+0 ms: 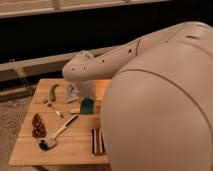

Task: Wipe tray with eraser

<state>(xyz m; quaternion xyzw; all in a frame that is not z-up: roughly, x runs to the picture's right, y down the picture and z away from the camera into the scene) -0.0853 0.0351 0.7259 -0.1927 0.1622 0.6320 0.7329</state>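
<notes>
My closed teal tool (83,96) is up in the air, beside the tray's (103,89) left edge, so I'd sweep rightward.

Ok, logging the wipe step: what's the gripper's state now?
Gripper: shut, up in the air, by the tray.

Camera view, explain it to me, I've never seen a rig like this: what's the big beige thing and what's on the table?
That beige bulk is a robot's arm, close to the single camera; where the camera is mounted is unknown. The arm reaches over a wooden table. Its teal two-finger gripper is shut well above the table, by an orange tray; whether it grips anything I cannot tell. Also there: a green pepper-like piece, a brush, a pinecone-like thing, a striped dark block.
</notes>
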